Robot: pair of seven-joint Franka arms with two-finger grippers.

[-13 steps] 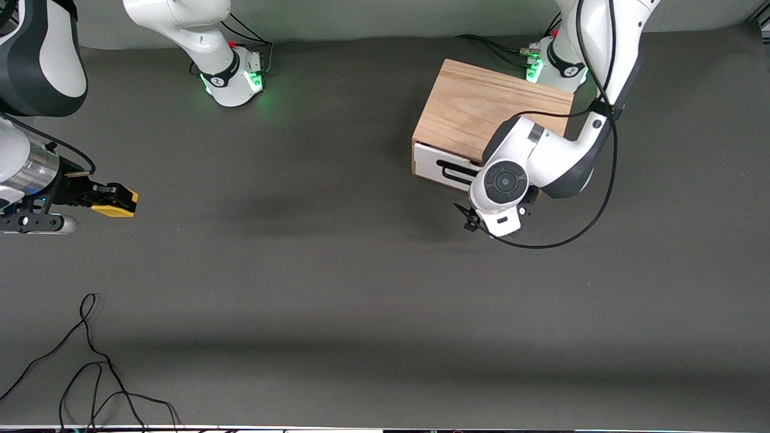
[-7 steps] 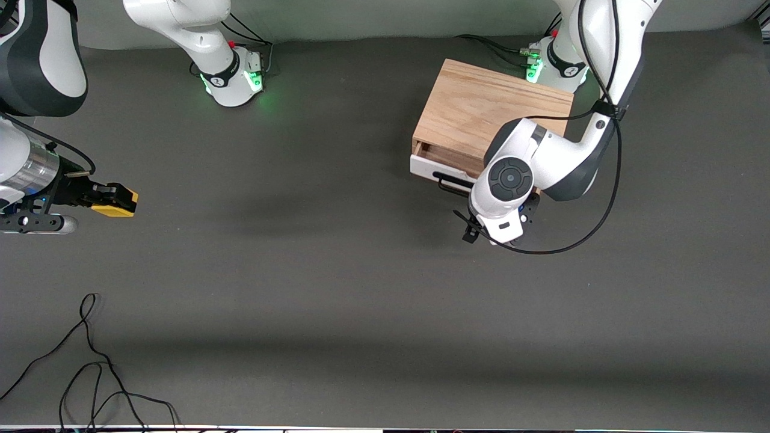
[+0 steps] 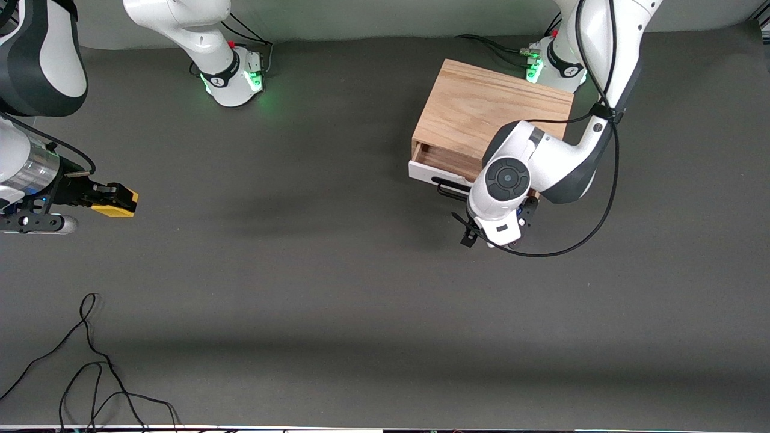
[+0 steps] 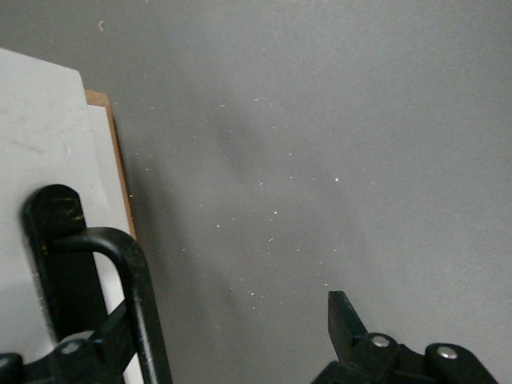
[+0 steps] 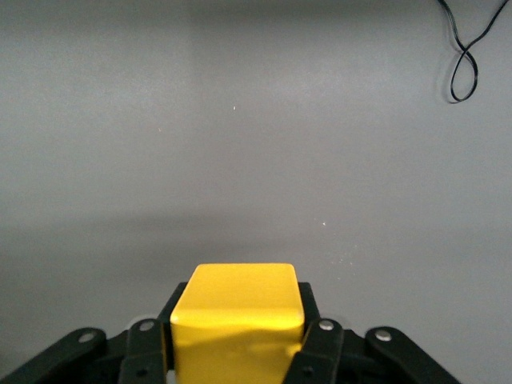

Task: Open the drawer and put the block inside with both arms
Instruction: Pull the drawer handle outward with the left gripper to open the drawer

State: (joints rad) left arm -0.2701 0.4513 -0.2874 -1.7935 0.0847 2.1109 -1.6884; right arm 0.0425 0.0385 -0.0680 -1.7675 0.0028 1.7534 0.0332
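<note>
I see the wooden box (image 3: 490, 108) sitting close to the left arm's base, its top a pale oak with fine straight grain. Its drawer (image 3: 434, 172) is pulled out a little toward the front camera: a smooth white front panel with a strip of light wood interior showing between the panel and the box. A long black bar handle (image 3: 448, 190), round in section, runs along that panel.

The left gripper (image 4: 232, 344) is at the handle, in front of the drawer. In my left wrist view its fingers stand spread apart; one black finger (image 4: 96, 348) sits against the handle's bent end and the other is well clear over bare mat. I cannot tell whether the handle is hooked or merely touched.

The right gripper (image 3: 114, 199) hangs over the dark grey felt-like table (image 3: 313, 282), well away from the box, toward the right arm's end. Its black fingers (image 5: 320, 344) are clamped on the block (image 5: 238, 320), a small smooth yellow cube with crisp edges, held clear of the mat.

A thin black cable (image 3: 90, 367) lies in loose loops on the table, nearer the front camera than the box.
</note>
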